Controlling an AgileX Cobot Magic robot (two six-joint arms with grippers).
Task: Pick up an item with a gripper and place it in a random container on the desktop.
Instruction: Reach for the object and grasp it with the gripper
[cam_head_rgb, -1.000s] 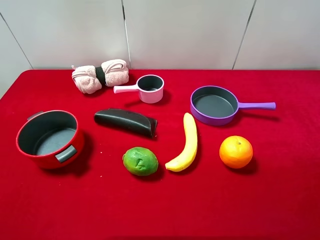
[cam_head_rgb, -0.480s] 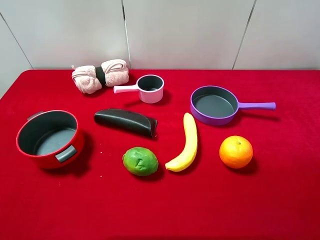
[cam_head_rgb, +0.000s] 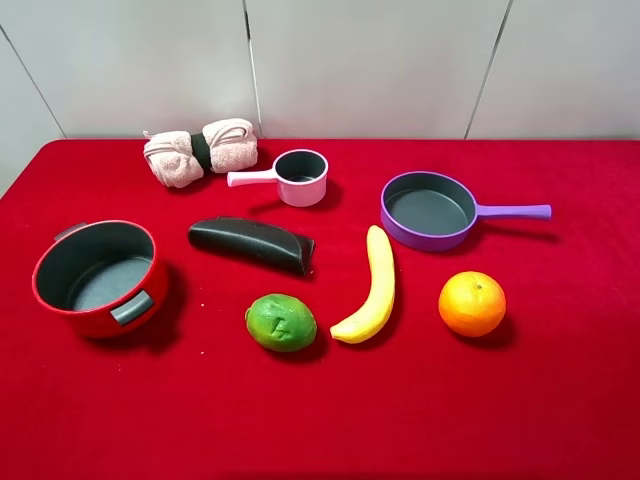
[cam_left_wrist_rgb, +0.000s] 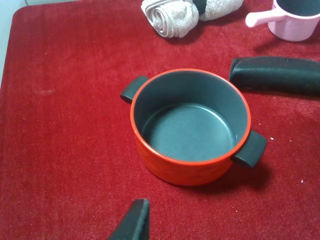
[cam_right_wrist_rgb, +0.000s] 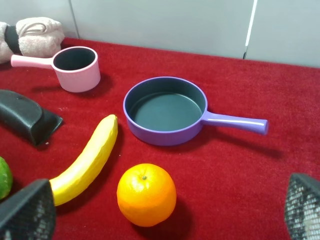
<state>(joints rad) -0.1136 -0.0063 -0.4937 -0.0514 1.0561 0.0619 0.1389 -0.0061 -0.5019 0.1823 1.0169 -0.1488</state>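
Lime-like green fruit (cam_head_rgb: 281, 322) with a darker mark on its skin, resting on the red cloth desktop (cam_head_rgb: 420, 420) toward the front, just left of the yellow banana (cam_head_rgb: 372, 288) and in front of a black oblong object (cam_head_rgb: 250, 243), touching neither, lying free of both grippers. Red pot (cam_head_rgb: 92, 322) with grey handles standing upright at the left side, dark grey inside showing, apart from the fruit. Purple frying pan (cam_head_rgb: 400, 232) sitting right of centre, handle pointing right. Black oblong object lying between the red pot and the banana. Banana stretching front to back between the fruit and the orange (cam_head_rgb: 472, 303). Rolled pale pink towel (cam_head_rgb: 230, 145) with a dark band lying at the back left. Pink saucepan (cam_head_rgb: 303, 190) standing upright at the back centre, just right of the towel, long handle pointing left, well apart from the fruit. Orange sitting at the front right. Right gripper (cam_right_wrist_rgb: 167, 205) facing the orange and the purple frying pan, jaws spread wide, gripping nothing. Left gripper (cam_left_wrist_rgb: 135, 225) looking down on the red pot, only one dark fingertip showing, open or closed impossible to tell.
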